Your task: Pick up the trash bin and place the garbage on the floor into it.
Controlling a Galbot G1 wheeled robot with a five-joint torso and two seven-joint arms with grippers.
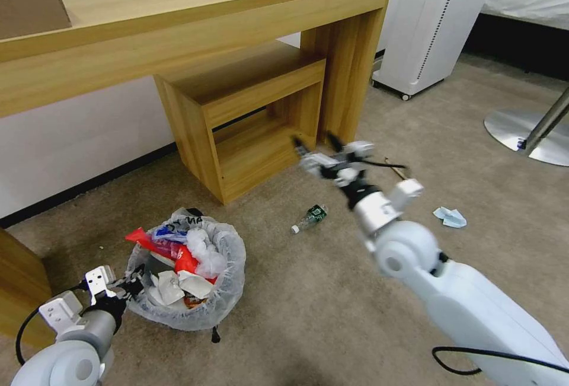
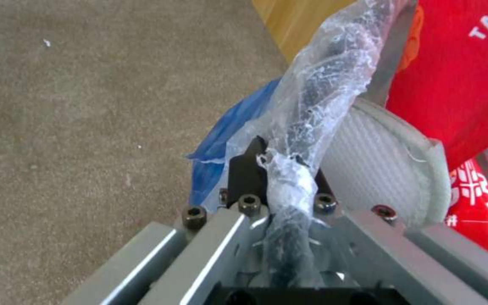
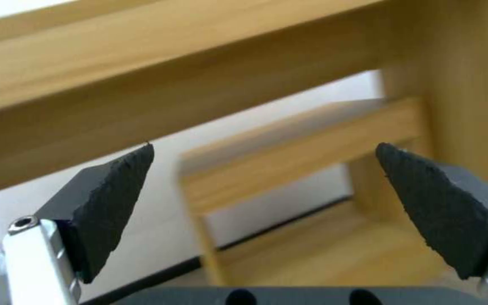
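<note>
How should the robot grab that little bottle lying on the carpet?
Probably around the middle of the bottle, coming straight down from above. It lies flat on the floor, white cap pointing toward the trash bin, so the open right gripper should turn its fingers across the narrow body. The left gripper is busy pinching the bin's bag.

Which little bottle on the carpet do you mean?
Start at the wooden desk and drop to the carpet before its low shelf. The bottle lies there on its side: clear, green label, white cap, unlike the blue mask farther right.
</note>
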